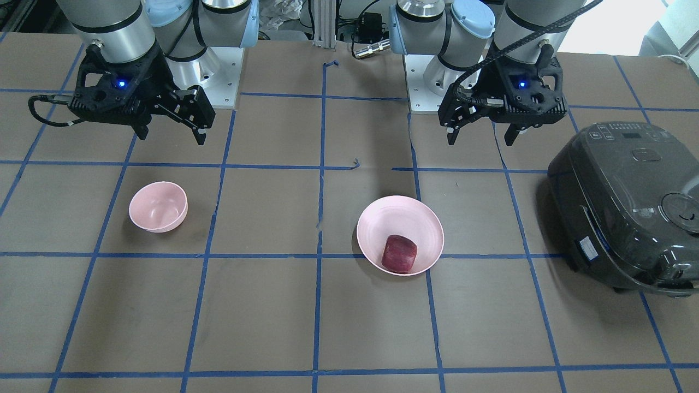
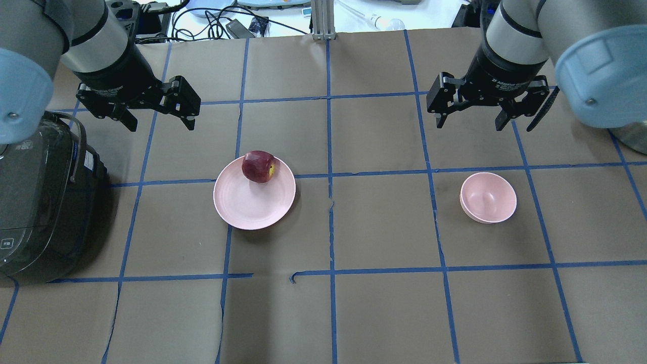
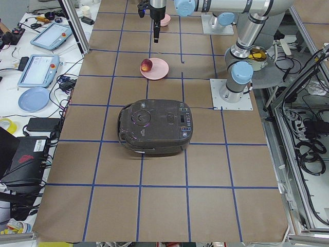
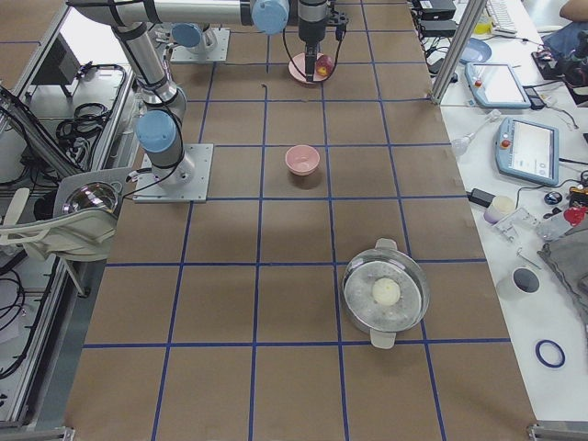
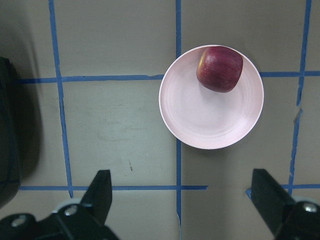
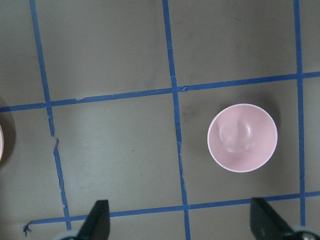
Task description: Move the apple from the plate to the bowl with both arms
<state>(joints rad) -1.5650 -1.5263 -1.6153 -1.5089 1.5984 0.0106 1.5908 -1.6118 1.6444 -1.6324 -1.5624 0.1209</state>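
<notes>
The dark red apple (image 2: 258,165) sits on the pink plate (image 2: 247,207). It is not in the middle. It rests close to the plate's rim, on the side far from the robot (a bit of yellow shows on one side of it). The plate lies flat on the brown desk (image 2: 379,227), on the robot's left half.

The small pink bowl (image 2: 488,197) stands upright on the robot's right half, well apart from the plate.

The left end effector (image 2: 162,125) hangs in the air above the desk, off to one side of the plate. Its two black fingers are wide apart and touch nothing. The right end effector (image 2: 469,125) hangs above the desk too, near the bowl but not over it. Its fingers are also wide apart.

A big dark rice cooker (image 2: 35,202) with its lid down sits on the desk at the robot's far left. Blue tape lines (image 2: 329,151) cut the desk into squares.
</notes>
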